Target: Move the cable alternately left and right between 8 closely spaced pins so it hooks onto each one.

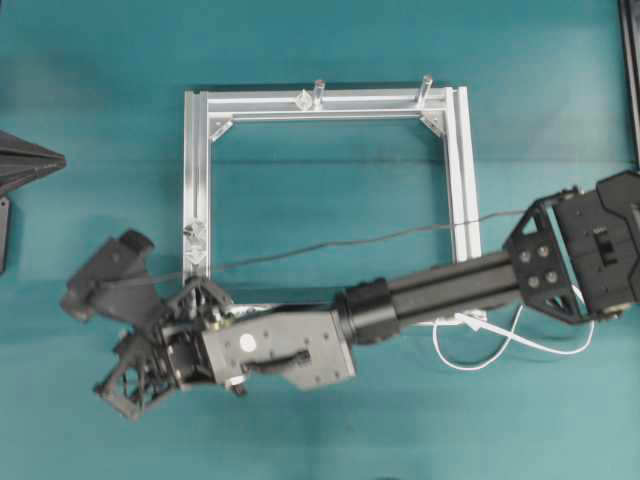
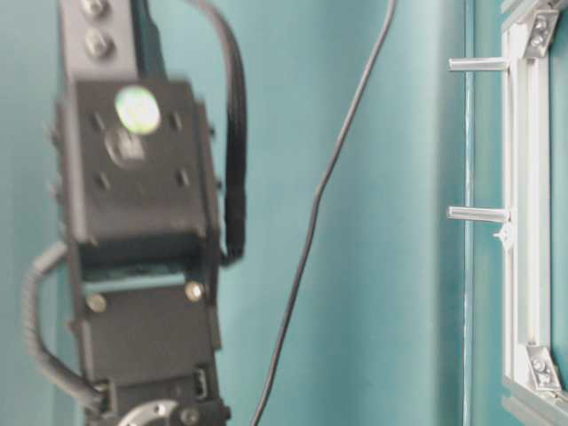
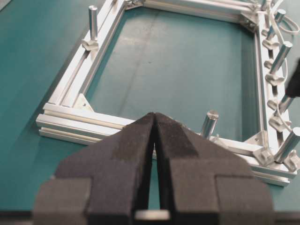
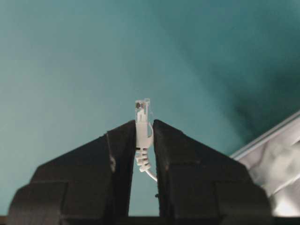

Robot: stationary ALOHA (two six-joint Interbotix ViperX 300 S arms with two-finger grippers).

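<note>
Two jaws of the right gripper (image 4: pixel 144 136) clamp the cable (image 4: pixel 143 123) just behind its clear plug, centre of the right wrist frame. White slack loops at the overhead's lower right. The left gripper (image 3: pixel 154 123) is closed on nothing; the pins (image 3: pixel 273 78) run down its frame's right edge.
</note>
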